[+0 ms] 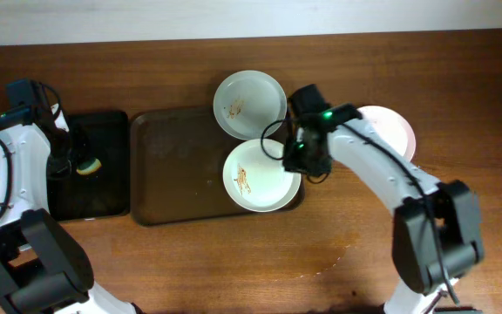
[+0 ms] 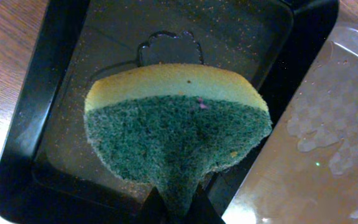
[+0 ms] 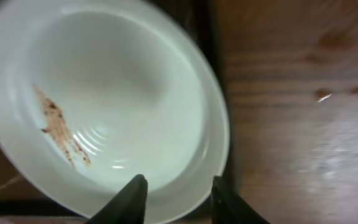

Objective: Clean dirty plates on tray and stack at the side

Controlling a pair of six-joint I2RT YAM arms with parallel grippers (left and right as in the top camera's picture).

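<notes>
- pinching a sponge (image 2: 176, 124) by its lower edge, the left gripper (image 2: 179, 210) has its tips pressed together on it; yellow layer on top, green scouring side toward the wrist camera.
- sponge hangs over the small black tray (image 2: 23, 130), which has a thin puddle on its floor; cannot tell if the sponge touches it.
- brown tray (image 1: 177, 166) sits just beside the black tray on the wooden table (image 1: 234, 270); water drops show on it in the left wrist view.
- near plate (image 1: 260, 179), with an orange-brown smear left of the middle, lies at the right end of the brown tray.
- far plate (image 1: 249, 105), also smeared, sits at the tray's far right corner and overhangs the rim; its edge meets the near plate.
- third plate (image 1: 390, 131) lies on the table right of the tray, partly hidden by the right arm.
- right gripper (image 3: 178, 200) is spread, with the near plate's rim between its fingers; cannot tell if they touch it.
</notes>
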